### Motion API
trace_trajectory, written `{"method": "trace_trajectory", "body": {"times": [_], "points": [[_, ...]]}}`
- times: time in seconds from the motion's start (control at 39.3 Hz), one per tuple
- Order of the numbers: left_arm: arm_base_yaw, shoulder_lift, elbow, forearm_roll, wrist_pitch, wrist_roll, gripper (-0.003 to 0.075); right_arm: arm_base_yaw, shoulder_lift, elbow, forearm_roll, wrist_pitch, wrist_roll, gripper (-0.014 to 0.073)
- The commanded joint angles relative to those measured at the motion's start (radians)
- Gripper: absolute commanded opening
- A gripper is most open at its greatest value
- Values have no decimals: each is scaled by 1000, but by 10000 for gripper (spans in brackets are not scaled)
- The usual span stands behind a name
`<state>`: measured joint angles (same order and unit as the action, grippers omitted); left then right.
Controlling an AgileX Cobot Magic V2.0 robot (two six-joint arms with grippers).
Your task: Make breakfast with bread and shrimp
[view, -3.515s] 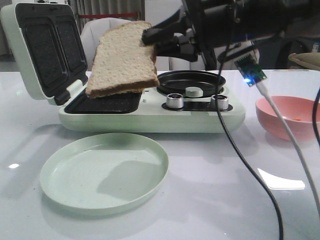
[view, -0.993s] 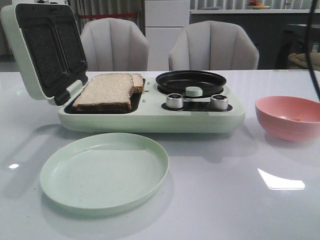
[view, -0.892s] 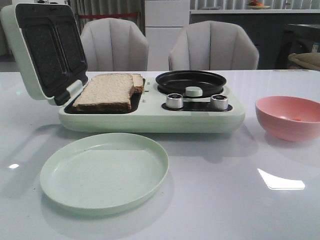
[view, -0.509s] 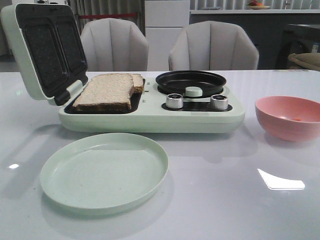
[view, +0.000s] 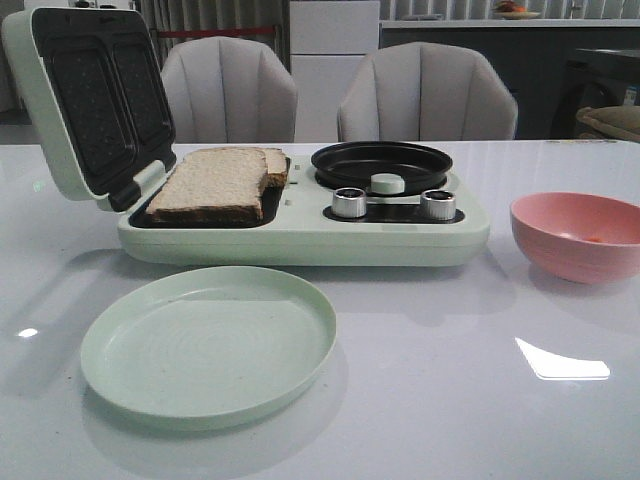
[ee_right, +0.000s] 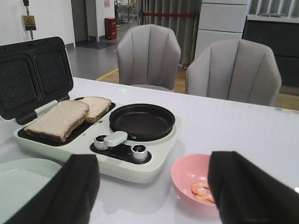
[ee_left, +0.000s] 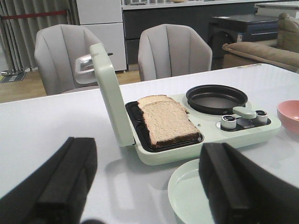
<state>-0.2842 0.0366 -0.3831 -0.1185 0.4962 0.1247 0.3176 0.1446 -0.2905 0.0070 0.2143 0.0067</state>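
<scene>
The white glossy table [view: 430, 400] carries everything, and both arms are held back over its near edge, out of the front view. The left gripper [ee_left: 145, 184] stands spread wide, its two black fingers [ee_left: 65, 179] far apart and closed on nothing, touching nothing. The right gripper [ee_right: 156, 191] is likewise spread wide and empty, its broad dark fingers [ee_right: 243, 191] framing the scene from above the table's near right part. Both wrists look forward and slightly down across the table.

Toward the far edge, left of centre, sits the pale green breakfast maker [view: 300, 235], a long rounded plastic body. Its lid [view: 85, 100] stands open and tilted back at the left end, showing two dark square dimpled plates. On the lower dark plate lies the bread [view: 215, 183]: two tan slices with brown crusts, flat, the nearer one overlapping the farther one. At the maker's right half a round black non-stick pan [view: 382, 160] sits, with two metallic knobs [view: 349, 202] and a pale green knob [view: 388, 183] in front of it.

Near the front edge, left of centre, rests a round pale green plate [view: 208, 343] with a low rim. Near the right edge stands a smooth pink bowl [view: 580, 235], holding the shrimp [ee_right: 202, 191], small curled orange-pink pieces on its floor.
</scene>
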Motion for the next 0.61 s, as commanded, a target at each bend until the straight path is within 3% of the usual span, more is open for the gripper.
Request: {"method": "trace_trajectory", "body": {"times": [0.0, 0.59], "points": [[-7, 13, -26, -16, -83, -10, 531, -7, -18, 12, -7, -107, -1, 577], [-7, 13, -26, -25, -83, -10, 531, -7, -18, 55, -7, -107, -1, 577]]}}
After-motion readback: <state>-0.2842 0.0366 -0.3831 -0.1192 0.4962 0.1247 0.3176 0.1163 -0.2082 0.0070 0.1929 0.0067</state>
